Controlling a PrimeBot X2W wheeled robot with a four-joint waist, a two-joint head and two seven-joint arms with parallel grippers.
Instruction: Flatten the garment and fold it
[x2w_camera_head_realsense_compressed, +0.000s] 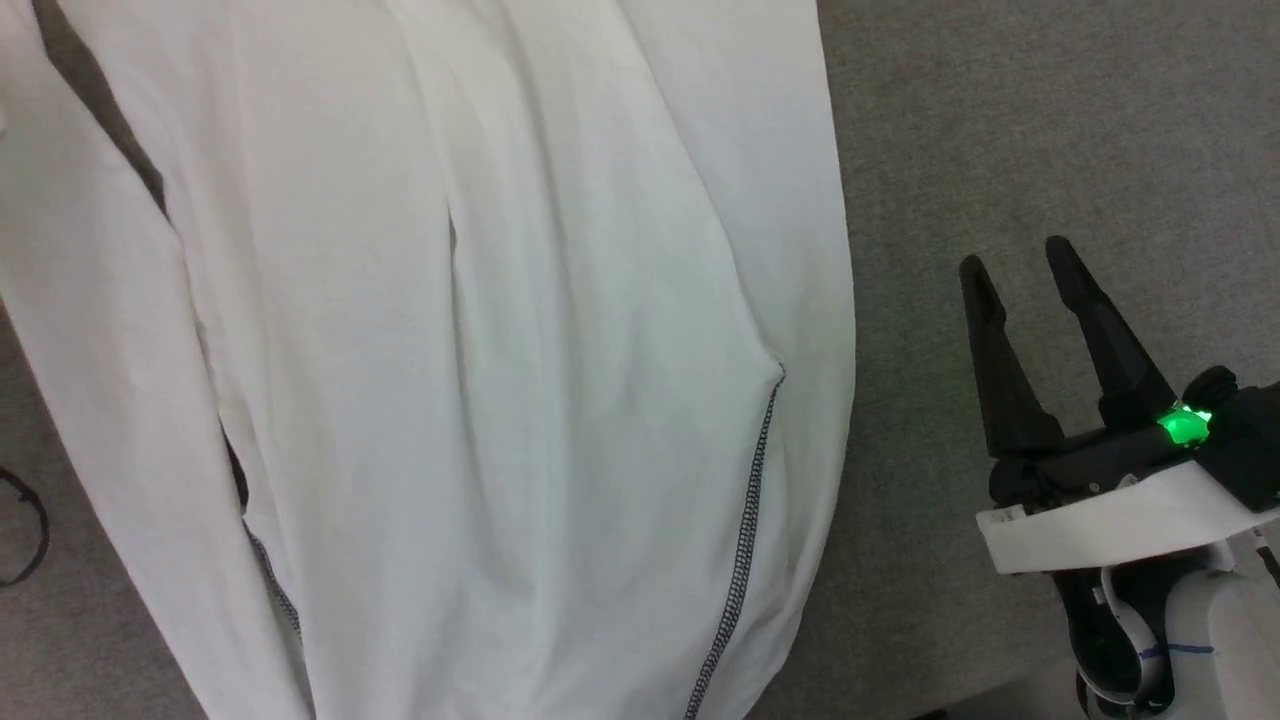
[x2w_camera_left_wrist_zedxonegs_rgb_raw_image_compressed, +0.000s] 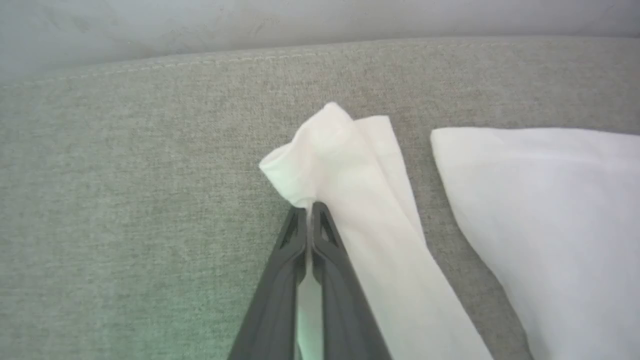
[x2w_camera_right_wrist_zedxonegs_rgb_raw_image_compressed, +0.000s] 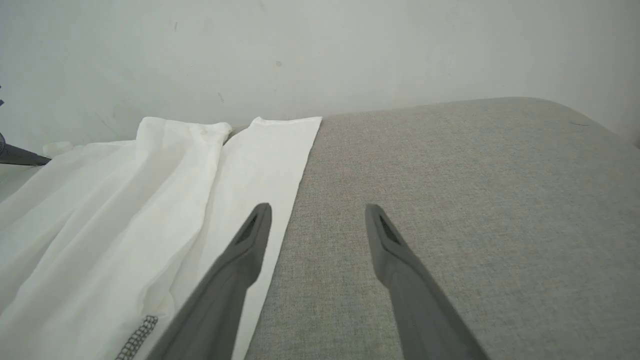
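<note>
- The garment (x2w_camera_head_realsense_compressed: 450, 350): white cloth laid lengthwise over the grey upholstered surface (x2w_camera_head_realsense_compressed: 1050, 120), with long shallow folds running along it; a grey-black zigzag seam (x2w_camera_head_realsense_compressed: 745, 540) runs down its near right part in the head view
- The left gripper (x2w_camera_left_wrist_zedxonegs_rgb_raw_image_compressed: 310, 207): fingers pressed together, pinching the end of a narrow strip of the garment, which puckers just beyond the tips; a wider white panel lies to the right in the left wrist view, parted from the strip by a band of grey surface
- The right gripper (x2w_camera_head_realsense_compressed: 1018, 262): fingers spread apart over bare grey surface, beside the garment's right edge; a green light (x2w_camera_head_realsense_compressed: 1185, 425) glows at its base
- In the right wrist view, one finger overlaps the cloth's edge and the other stands over bare surface; neither touches down
- A pale wall (x2w_camera_right_wrist_zedxonegs_rgb_raw_image_compressed: 320, 50) rises behind the garment's far end
</note>
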